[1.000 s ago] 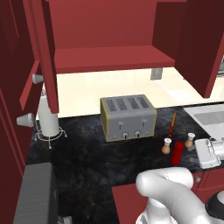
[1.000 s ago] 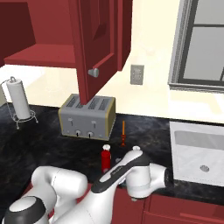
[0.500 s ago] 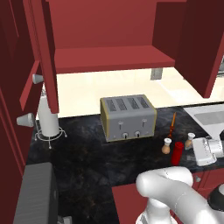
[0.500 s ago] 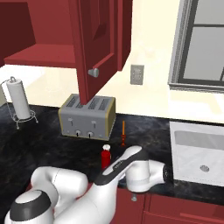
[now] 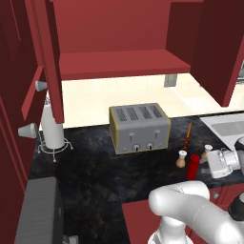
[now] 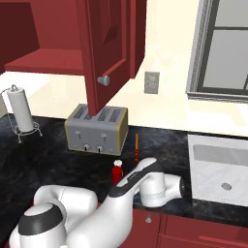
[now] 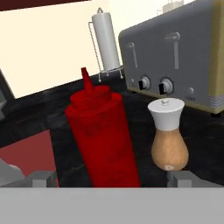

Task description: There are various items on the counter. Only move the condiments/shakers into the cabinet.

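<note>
Listing first the gripper (image 7: 109, 179): at the bottom of the hand view we see its two small grey fingertips (image 7: 43, 178) spread to full width, holding nothing and touching nothing. The red squeeze bottle (image 7: 104, 140) stands between them, centre-left of the frame, close in front of the hand.

Bottle: upright on the black counter (image 5: 90, 171), long axis vertical, its pointed nozzle aimed up and leaning slightly toward the upper left of the hand view. In the left base view we find it at lower right (image 5: 193, 166), just left of the white hand; in the right base view it sits at lower centre (image 6: 116, 173), partly behind the arm.

Shakers: one tan shaker with a pale top (image 7: 169, 135) stands upright just right of the bottle in the hand view, apart from it. In the left base view we count two, one left of the bottle (image 5: 181, 159) and one to its right (image 5: 207, 152).

Other items: a grey four-slot toaster (image 5: 139, 127) at frame centre; a thin orange-red utensil (image 5: 188, 135) right of it; a paper towel holder (image 5: 53, 128) at left.

Cabinet (image 5: 124, 64): doors open, red shelf across the upper frame.
</note>
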Motion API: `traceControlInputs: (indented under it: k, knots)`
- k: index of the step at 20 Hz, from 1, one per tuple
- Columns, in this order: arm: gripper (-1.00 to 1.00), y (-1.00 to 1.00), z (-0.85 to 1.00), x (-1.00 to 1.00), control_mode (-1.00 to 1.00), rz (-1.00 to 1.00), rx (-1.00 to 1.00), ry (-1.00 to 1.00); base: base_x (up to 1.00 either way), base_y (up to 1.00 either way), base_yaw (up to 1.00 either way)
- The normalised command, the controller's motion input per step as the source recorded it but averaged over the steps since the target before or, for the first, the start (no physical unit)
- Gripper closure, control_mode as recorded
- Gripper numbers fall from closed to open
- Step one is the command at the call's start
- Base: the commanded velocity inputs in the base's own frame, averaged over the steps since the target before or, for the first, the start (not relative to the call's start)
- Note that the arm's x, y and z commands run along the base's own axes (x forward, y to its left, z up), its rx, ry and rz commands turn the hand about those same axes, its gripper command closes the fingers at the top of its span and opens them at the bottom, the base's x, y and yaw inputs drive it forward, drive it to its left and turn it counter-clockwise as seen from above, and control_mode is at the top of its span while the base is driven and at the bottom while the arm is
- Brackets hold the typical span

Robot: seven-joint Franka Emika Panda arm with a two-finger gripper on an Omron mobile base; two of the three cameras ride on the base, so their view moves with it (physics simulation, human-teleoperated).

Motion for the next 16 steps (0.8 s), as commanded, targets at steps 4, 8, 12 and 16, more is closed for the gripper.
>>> traceControlInputs:
  k: [4,8,12,16]
  knots:
    - [-1.00,0.10,-0.01,0.02,-1.00,0.00,0.00,0.05,0.00,0.00,0.00]
    - [-1.00,0.14,0.00,0.00,-1.00,0.00,0.00,0.04,0.00,0.00,0.00]
    - [-1.00,0.14,0.00,0.00,-1.00,0.00,0.00,0.02,0.00,0.00,0.00]
    - [-1.00,0.14,0.00,0.00,-1.00,0.00,0.00,0.02,0.00,0.00,0.00]
